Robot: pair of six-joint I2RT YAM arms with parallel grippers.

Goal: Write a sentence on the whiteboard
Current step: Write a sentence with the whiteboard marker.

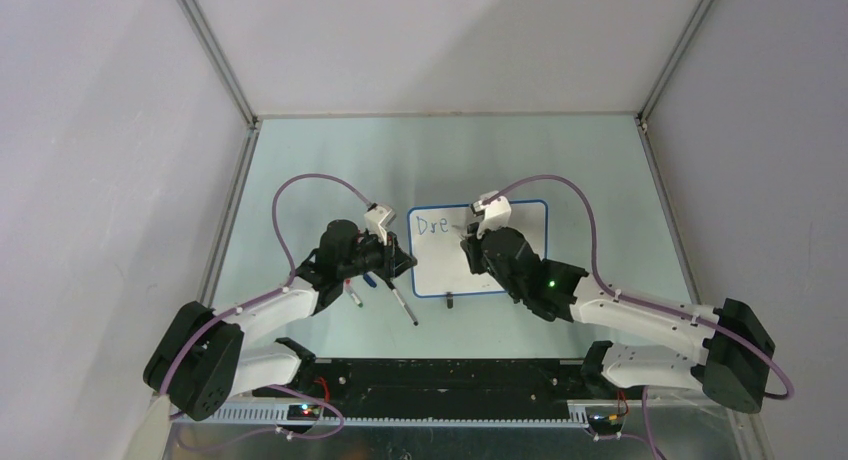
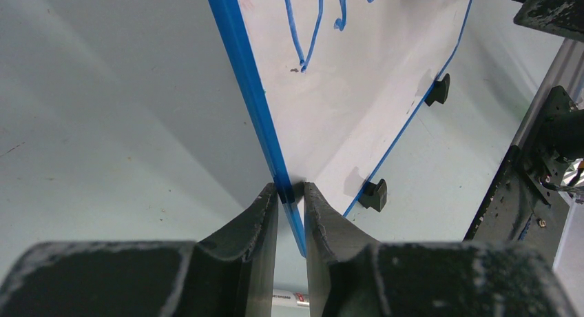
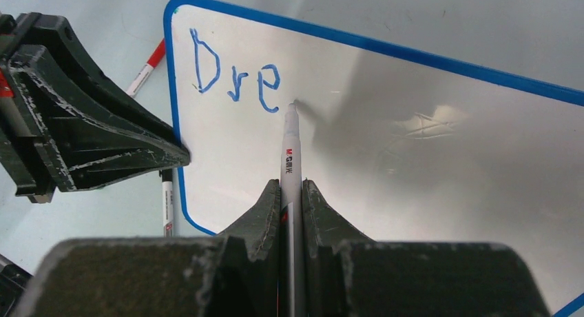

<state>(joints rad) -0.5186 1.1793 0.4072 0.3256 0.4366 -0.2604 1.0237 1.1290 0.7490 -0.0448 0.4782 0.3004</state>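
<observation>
The whiteboard (image 1: 440, 275) stands tilted on the table, white with a thin blue rim. Blue letters "Dre" (image 3: 234, 76) of the sentence stand in its top left corner (image 1: 432, 225). My left gripper (image 2: 290, 189) is shut on the whiteboard's left rim (image 2: 248, 89), one finger on each face. My right gripper (image 3: 291, 186) is shut on a white marker (image 3: 291, 151). The marker's tip (image 3: 292, 105) touches the whiteboard (image 3: 427, 145) just right of the "e". Seen from above, the right gripper (image 1: 472, 242) hovers over the board's upper middle and the left gripper (image 1: 400, 263) sits at its left edge.
Loose markers lie on the table left of the board: one (image 1: 403, 307) near its lower left corner, another (image 1: 352, 295) under the left arm, and a red-capped one (image 3: 146, 69). Two black clip feet (image 2: 375, 195) (image 2: 439, 89) stick out from the board's near edge.
</observation>
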